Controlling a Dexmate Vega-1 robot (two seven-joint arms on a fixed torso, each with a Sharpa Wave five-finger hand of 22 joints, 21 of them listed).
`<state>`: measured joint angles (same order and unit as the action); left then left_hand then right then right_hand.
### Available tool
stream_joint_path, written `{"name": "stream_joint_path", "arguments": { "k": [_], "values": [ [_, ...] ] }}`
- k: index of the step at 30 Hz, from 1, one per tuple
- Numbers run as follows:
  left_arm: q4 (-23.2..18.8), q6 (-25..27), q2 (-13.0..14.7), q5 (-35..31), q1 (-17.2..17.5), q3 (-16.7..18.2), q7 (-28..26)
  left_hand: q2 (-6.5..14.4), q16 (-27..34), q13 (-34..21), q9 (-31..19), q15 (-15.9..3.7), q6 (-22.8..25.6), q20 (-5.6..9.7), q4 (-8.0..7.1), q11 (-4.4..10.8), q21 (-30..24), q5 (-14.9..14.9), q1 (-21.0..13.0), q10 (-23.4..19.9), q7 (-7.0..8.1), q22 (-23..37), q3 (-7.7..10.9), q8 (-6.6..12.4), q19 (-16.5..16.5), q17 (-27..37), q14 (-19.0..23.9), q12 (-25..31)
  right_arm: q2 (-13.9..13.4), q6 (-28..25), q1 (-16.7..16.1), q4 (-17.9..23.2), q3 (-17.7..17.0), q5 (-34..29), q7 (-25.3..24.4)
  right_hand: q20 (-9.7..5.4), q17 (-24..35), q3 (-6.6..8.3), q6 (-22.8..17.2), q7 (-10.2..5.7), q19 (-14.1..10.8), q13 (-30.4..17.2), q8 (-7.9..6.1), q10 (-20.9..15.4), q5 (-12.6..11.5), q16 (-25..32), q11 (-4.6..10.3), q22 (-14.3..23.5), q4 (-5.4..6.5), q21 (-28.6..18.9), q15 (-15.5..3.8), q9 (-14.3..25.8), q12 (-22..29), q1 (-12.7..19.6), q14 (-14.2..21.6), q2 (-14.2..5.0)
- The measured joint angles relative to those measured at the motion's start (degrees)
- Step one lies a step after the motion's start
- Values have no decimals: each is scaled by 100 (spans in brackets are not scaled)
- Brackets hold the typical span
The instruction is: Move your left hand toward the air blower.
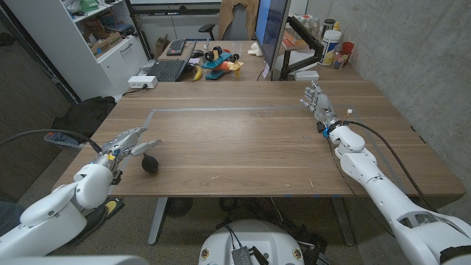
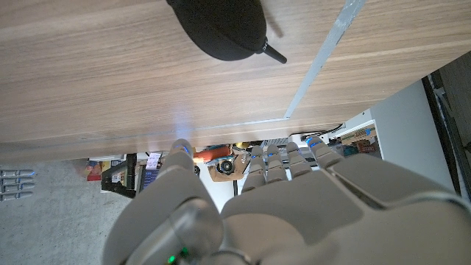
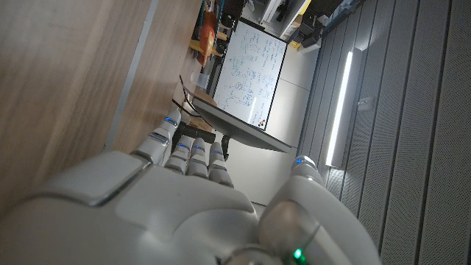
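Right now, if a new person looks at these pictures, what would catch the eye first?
First comes the black air blower near the table's front left edge, with the left hand just beside it, fingers pointing past it and holding nothing. Next is the right hand, open and upright on the far right of the wooden table.

Both arms wear smooth white rounded shells. The left hand point(image 1: 126, 142) and right hand point(image 1: 318, 103) are grey metal with segmented fingers and blue-lit tips. Black cables loop off each wrist. A green light glows at each wrist base.
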<state>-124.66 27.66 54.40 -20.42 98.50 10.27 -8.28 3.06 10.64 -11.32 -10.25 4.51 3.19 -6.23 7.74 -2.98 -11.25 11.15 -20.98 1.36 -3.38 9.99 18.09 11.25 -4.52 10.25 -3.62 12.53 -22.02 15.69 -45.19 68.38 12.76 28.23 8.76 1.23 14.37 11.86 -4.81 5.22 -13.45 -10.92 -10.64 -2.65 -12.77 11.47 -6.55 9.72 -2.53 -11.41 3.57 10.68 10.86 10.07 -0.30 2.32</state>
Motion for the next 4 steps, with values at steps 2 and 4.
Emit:
{"name": "stream_joint_path", "arguments": {
  "k": [2, 4],
  "values": [
    [20, -9, 14, 30, -10, -24, -9, -3, 0, 0, 0, 0, 0, -1, 0, 0, 0, 0, -3, 0, 0, 0, 0, 0, -1, 0, 0, 0, -1, -5, 0, 7, 3, -2, -3, 0, -25, -7, 0, 0, 0, 0, 0, 0, 0, 0, 0, 0, -7, 0, 0, 0, 0, 0, 0, 0],
    [46, -24, 41, 70, -23, -55, -15, -3, 0, 0, 0, 0, 0, -1, 0, 30, 0, 0, -3, -30, 0, 0, 0, 0, -1, 0, 0, 0, -1, -12, 0, 11, 10, -7, -5, 0, -28, -7, 0, 0, 0, 0, 0, 0, 0, 0, 0, 0, -7, 0, 0, 0, 0, -1, 0, -1]
  ]
}}
